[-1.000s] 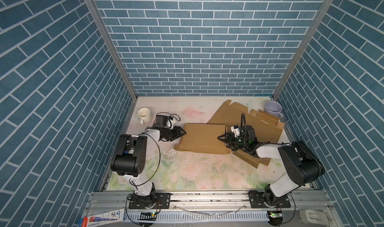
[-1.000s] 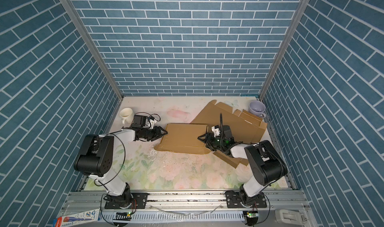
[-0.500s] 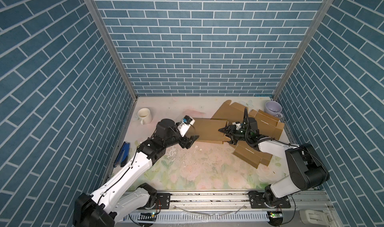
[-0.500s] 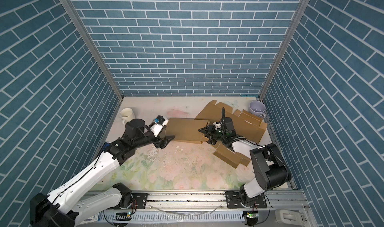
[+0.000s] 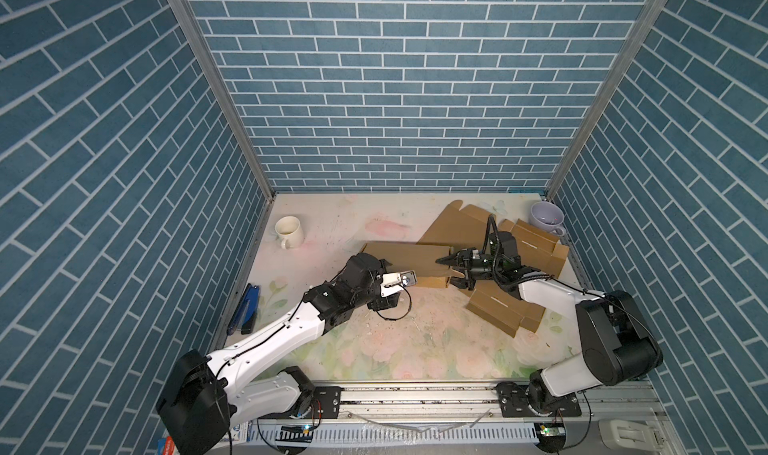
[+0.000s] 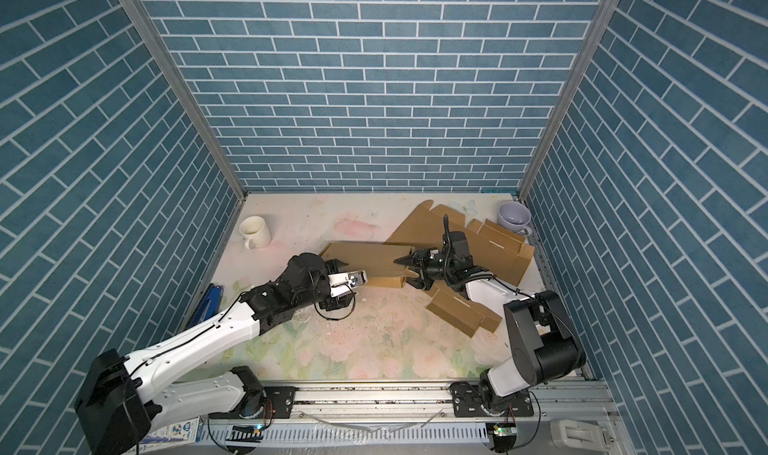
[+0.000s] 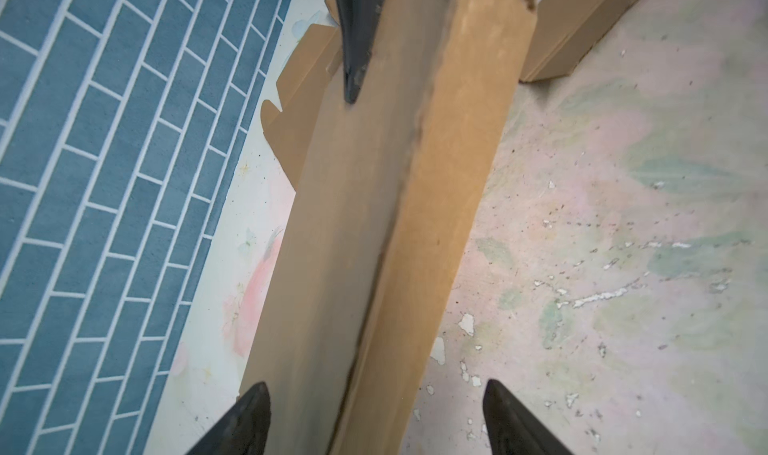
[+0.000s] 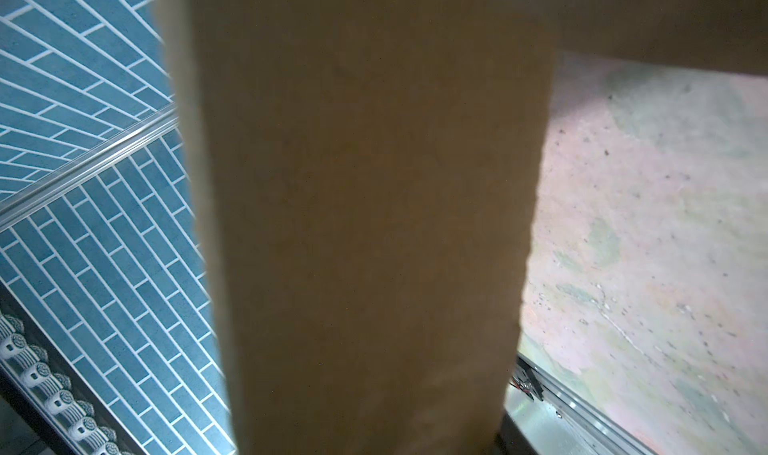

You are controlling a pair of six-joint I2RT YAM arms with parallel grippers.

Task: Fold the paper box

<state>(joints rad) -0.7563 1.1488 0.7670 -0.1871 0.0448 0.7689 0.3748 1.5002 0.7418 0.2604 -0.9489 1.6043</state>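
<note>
The paper box is brown cardboard. Its folded long panel (image 5: pixel 409 259) (image 6: pixel 370 261) is held up over mid-table, with flat flaps (image 5: pixel 536 245) behind it and a loose flap (image 5: pixel 498 311) nearer the front. My left gripper (image 5: pixel 390 276) (image 7: pixel 376 415) is open and straddles the panel's left end; one fingertip (image 7: pixel 509 415) stands well clear of the cardboard. My right gripper (image 5: pixel 451 272) (image 6: pixel 409 272) is shut on the panel's right end, one finger (image 7: pixel 355 53) lying on its face. In the right wrist view cardboard (image 8: pixel 365 224) hides the fingers.
A cream mug (image 5: pixel 288 230) stands at the back left and a lilac cup (image 5: pixel 546 218) in the back right corner. A blue tool (image 5: pixel 245 311) lies along the left wall. Brick-patterned walls close three sides; a metal rail (image 5: pixel 415 394) runs along the front.
The left arm has stretched out from its folded pose and its jaws have widened at the panel's left end. The right jaws have narrowed on the right end. The panel shifted upward.
</note>
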